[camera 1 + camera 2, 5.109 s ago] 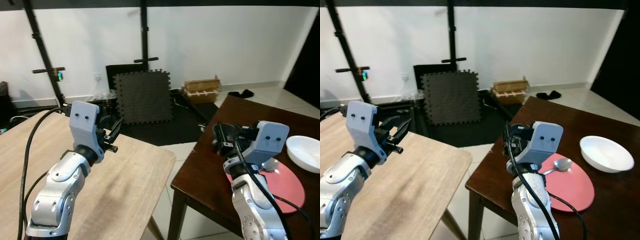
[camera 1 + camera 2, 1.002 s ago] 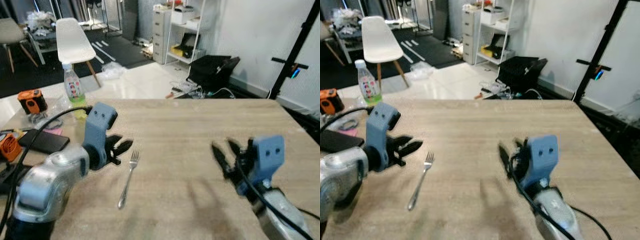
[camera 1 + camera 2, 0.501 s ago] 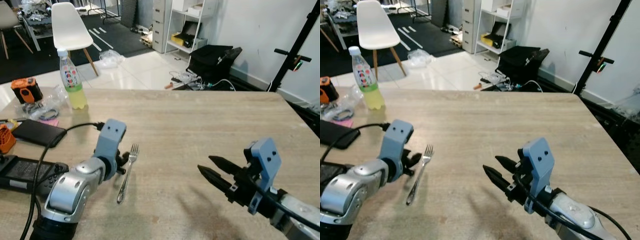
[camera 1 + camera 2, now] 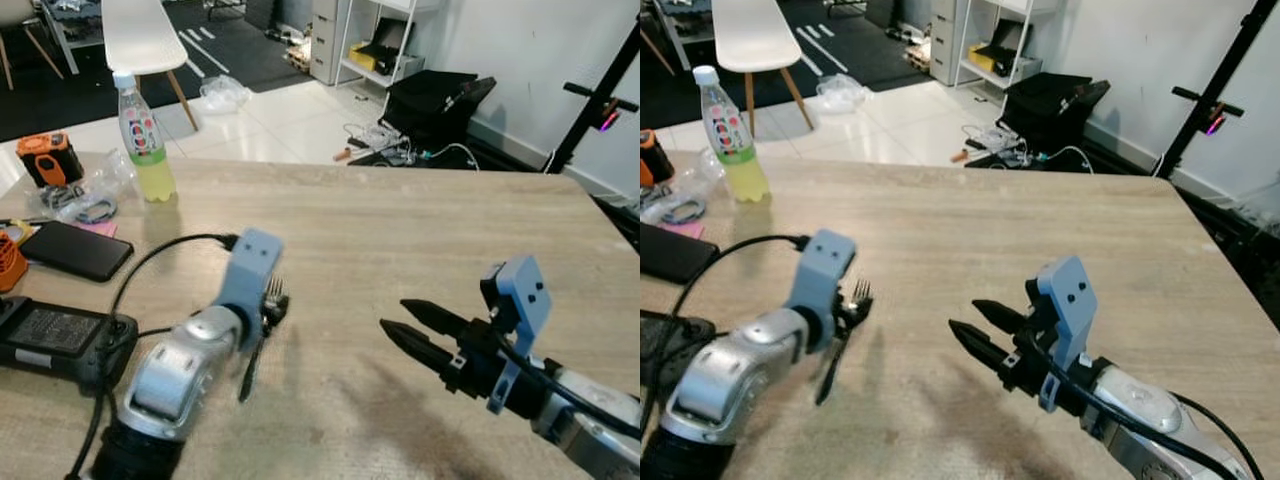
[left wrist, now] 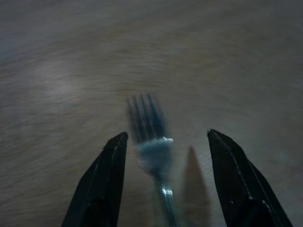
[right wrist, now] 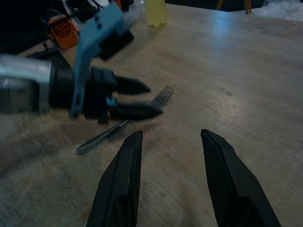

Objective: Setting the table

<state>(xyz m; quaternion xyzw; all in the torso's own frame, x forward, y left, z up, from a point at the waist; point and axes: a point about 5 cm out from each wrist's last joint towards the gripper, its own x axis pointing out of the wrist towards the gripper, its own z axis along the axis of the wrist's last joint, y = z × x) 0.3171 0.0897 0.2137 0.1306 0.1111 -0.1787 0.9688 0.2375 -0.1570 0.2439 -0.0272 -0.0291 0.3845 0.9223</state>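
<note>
Left end effector (image 5: 163, 142) has closed in, now straddling the fork (image 5: 150, 137).

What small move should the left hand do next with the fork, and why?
Probably close the left hand on the fork. In the left wrist view its two open fingers stand on either side of the fork's neck, just below the tines, and the fork lies flat on the wooden table, not yet gripped.
</note>
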